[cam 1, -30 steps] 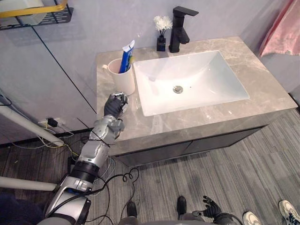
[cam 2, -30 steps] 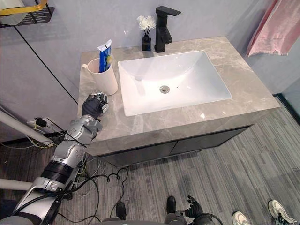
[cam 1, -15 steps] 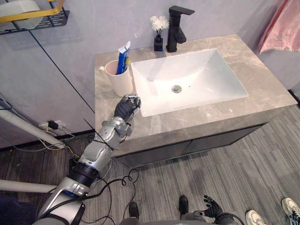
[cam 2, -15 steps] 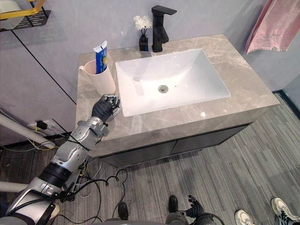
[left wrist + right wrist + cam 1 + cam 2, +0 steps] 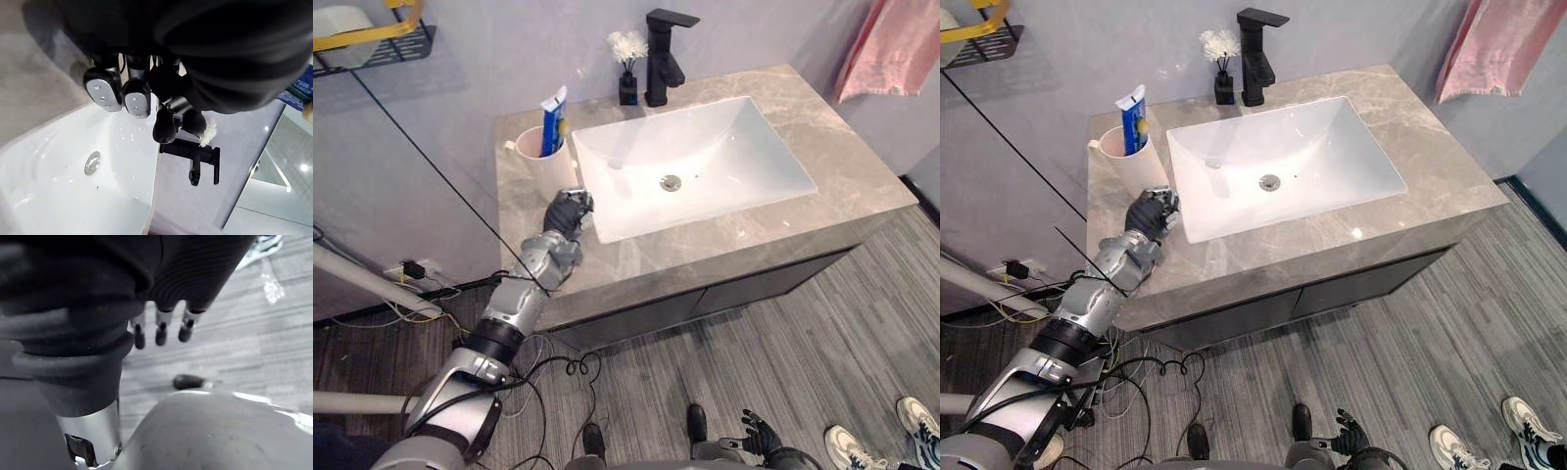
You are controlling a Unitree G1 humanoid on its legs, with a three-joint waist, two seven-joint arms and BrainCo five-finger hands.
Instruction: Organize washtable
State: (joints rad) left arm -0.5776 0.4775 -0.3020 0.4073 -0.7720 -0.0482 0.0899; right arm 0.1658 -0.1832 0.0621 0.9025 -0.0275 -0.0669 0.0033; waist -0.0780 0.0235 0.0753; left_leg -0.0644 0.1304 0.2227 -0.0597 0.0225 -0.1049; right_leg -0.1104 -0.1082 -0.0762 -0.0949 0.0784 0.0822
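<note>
Left hand (image 5: 566,211) hovers clenched and empty over the countertop (image 5: 832,137), just in front of the cup (image 5: 540,164) holding the toothpaste tube (image 5: 551,116) beside the basin (image 5: 734,147), right hand (image 5: 752,435) hangs relaxed near the floor; probably between grasps, next move needs unclenching toward the cup.

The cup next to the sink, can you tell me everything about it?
The cup is pale pink, smooth like ceramic, with a small handle. It stands upright on the grey stone-look counter, just left of the white sink. A blue and white toothpaste tube sticks out of it. The left hand is close in front.
</note>
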